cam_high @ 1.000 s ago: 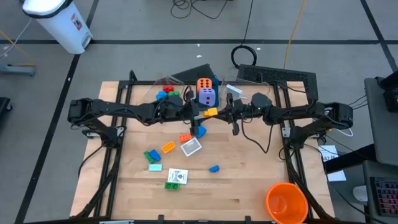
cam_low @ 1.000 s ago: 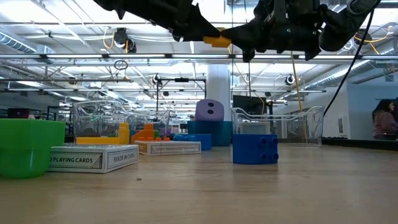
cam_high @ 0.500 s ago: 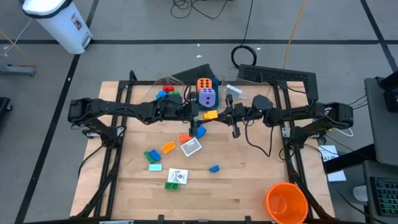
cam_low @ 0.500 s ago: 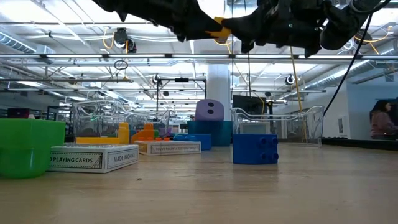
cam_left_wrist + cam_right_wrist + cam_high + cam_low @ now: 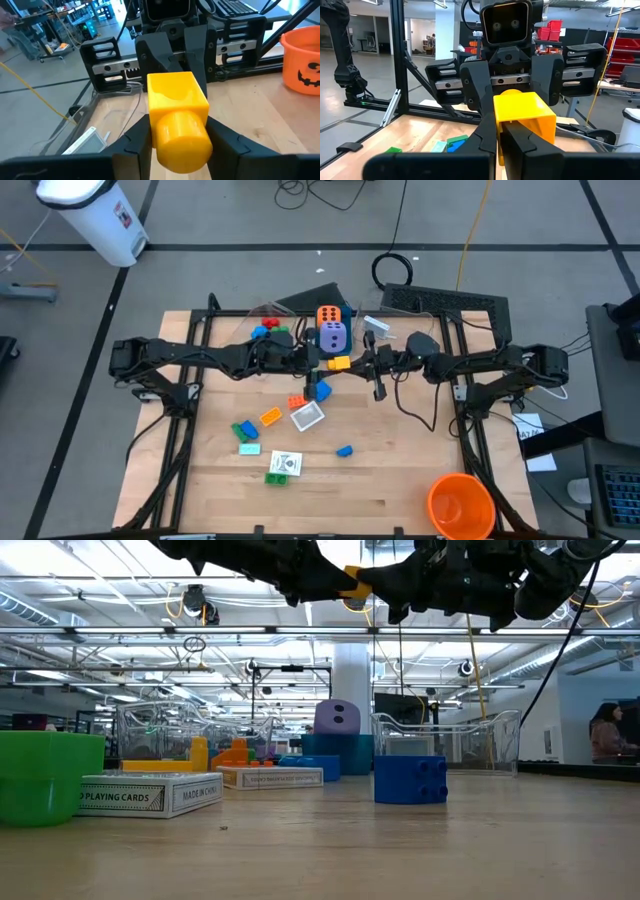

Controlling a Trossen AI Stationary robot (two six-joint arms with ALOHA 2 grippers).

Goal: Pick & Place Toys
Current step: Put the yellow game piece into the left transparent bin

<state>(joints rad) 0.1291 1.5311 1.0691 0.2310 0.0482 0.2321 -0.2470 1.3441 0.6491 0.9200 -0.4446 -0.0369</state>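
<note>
Most toys are lying loose on the table [image 5: 400, 480]; a few bricks and the two dice [image 5: 330, 326] seem to be sitting in the tubs. The left gripper [image 5: 177, 137] and right gripper [image 5: 500, 131] are meeting mid-air, both jaws pinching the same yellow brick [image 5: 339, 362] above the table's middle, arms stretched level toward each other.

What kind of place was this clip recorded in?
Probably a robotics lab or workshop in a large industrial hall. The low view shows open ceiling trusses with strip lights and benches behind; the high view shows a grey taped floor, loose cables and a keyboard beside the wooden table.
</note>
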